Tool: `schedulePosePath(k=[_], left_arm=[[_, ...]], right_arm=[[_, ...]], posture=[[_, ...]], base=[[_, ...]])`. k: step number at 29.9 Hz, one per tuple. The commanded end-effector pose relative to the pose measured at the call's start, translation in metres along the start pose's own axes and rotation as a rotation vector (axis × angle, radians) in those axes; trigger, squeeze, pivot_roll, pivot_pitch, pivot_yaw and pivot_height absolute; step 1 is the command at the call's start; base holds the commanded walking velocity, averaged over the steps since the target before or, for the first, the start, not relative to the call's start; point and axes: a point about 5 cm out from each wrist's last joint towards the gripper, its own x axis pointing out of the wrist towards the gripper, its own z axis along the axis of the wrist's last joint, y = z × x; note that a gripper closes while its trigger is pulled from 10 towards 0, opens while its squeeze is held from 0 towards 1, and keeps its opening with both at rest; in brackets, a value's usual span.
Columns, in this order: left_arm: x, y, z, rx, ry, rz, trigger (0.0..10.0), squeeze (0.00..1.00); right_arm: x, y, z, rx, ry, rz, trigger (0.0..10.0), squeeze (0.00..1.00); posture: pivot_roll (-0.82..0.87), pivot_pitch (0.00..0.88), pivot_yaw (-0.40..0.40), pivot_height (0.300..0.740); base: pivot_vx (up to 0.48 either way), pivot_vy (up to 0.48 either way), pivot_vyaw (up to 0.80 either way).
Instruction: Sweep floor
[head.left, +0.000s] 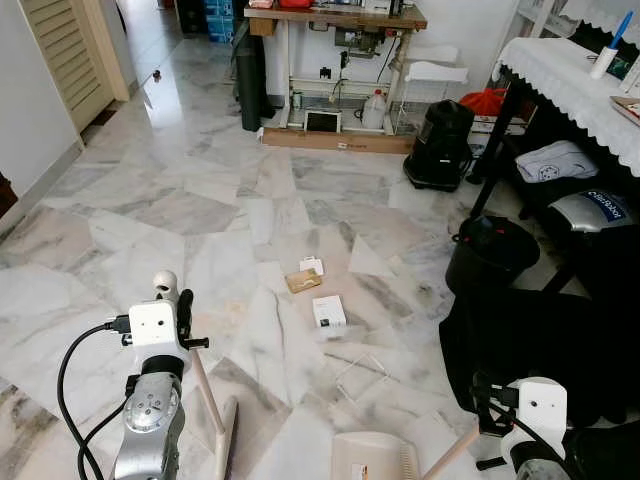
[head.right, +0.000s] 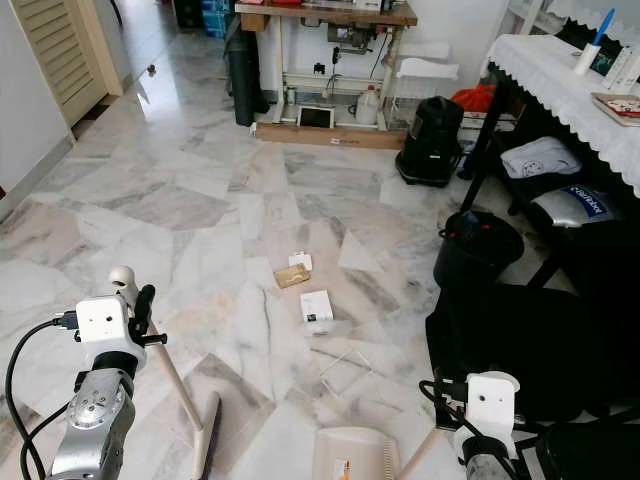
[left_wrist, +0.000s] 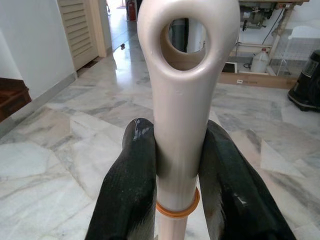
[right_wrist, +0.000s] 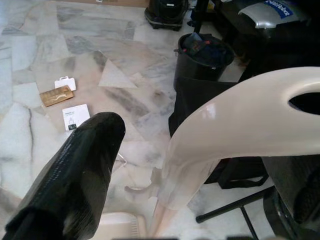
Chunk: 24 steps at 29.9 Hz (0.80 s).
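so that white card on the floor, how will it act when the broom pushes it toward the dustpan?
The white card lies flat and thin, so it probably weighs little and may slide easily on the glossy marble floor. Being so flat, the broom might ride over it rather than push it. It likely won't roll or tip, though it could catch at the dustpan lip.

Marble floor (head.left: 200, 200) with scattered paper scraps (head.left: 318, 295)

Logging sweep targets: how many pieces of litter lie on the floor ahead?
3, clustered mid-floor: a small white card farthest, a brown packet just nearer, touching it, a white box nearest. A clear wrapper may lie closer still; more may be hidden.
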Motion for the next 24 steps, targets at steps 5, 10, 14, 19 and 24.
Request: schedulePosePath(k=[5,10,14,19,24], left_arm=[[0.0038,-0.0028,0.0077,0.009,-0.042,-0.021,10.0,0.0],[0.0038,-0.0026,0.0077,0.009,-0.042,-0.023,10.0,0.0],[0.0038,-0.0024,0.0077,0.011,-0.041,-0.025,10.0,0.0],[0.004,-0.0025,0.0081,0.01,-0.043,-0.028,10.0,0.0],[0.0041,-0.0023,0.0082,0.011,-0.043,-0.029,10.0,0.0]], right_arm=[[0.0005,-0.0008,-0.0049,0.014,0.007,-0.003,10.0,0.0],[0.0017,-0.0005,-0.0053,0.012,0.004,-0.011,9.9,0.0],[0.0016,0.001,-0.006,0.014,0.006,0.001,3.0,0.0],[0.0014,0.0033,-0.007,0.024,0.004,0.012,0.0,0.0],[0.0016,0.0042,-0.0074,0.027,0.002,0.015,0.0,0.0]], posture=[[-0.07,0.0,-0.03,0.74],[-0.07,0.0,-0.029,0.74],[-0.07,0.0,-0.027,0.74],[-0.07,0.0,-0.025,0.74],[-0.06,0.0,-0.025,0.74]], base=[[0.0,0.0,0.0],[0.0,0.0,0.0],[0.0,0.0,0.0],[0.0,0.0,0.0],[0.0,0.0,0.0]])
